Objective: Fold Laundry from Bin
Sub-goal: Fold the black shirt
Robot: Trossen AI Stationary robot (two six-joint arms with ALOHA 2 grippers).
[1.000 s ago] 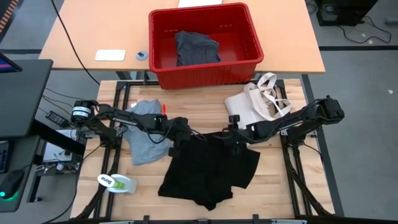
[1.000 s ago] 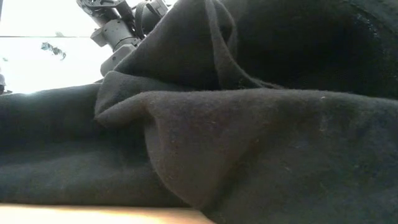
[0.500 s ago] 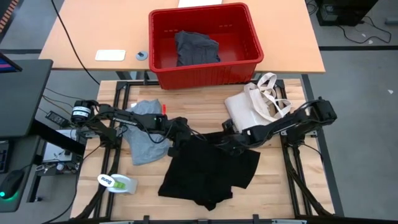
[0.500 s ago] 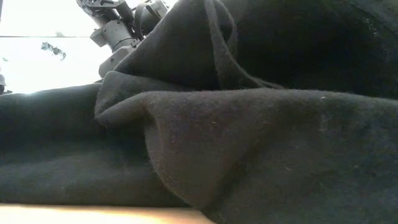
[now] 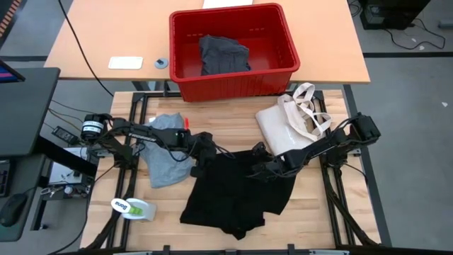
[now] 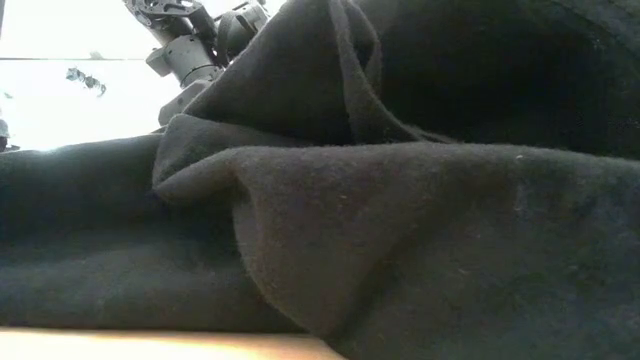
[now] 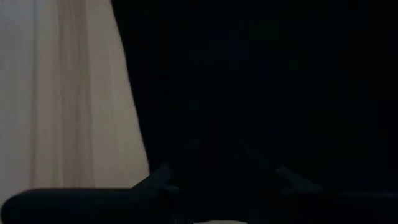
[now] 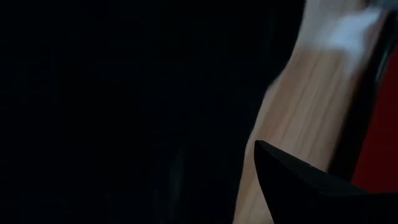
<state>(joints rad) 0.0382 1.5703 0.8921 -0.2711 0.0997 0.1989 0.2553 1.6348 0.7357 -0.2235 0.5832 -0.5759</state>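
— Laundry first: where's the black garment point(image 5: 237, 191) lying?

— Spread on the wooden table point(image 5: 127, 106), front and centre, long axis running from the arms toward the table's front edge. A grey T-shirt point(image 5: 165, 152) lies crumpled beside it on the left; another garment point(image 5: 223, 55) sits in the red bin point(image 5: 283, 71) at the back.

— And the grippers?

— Both at its top edge. The left gripper point(image 5: 200, 161) is at the upper left corner, seemingly pinching cloth, though I can't tell for sure. The right gripper point(image 5: 260, 170) is low over the upper middle; whether its fingers are parted I can't tell.

— So which way next?

— I'd guess the cloth stretches away from both, toward the front.
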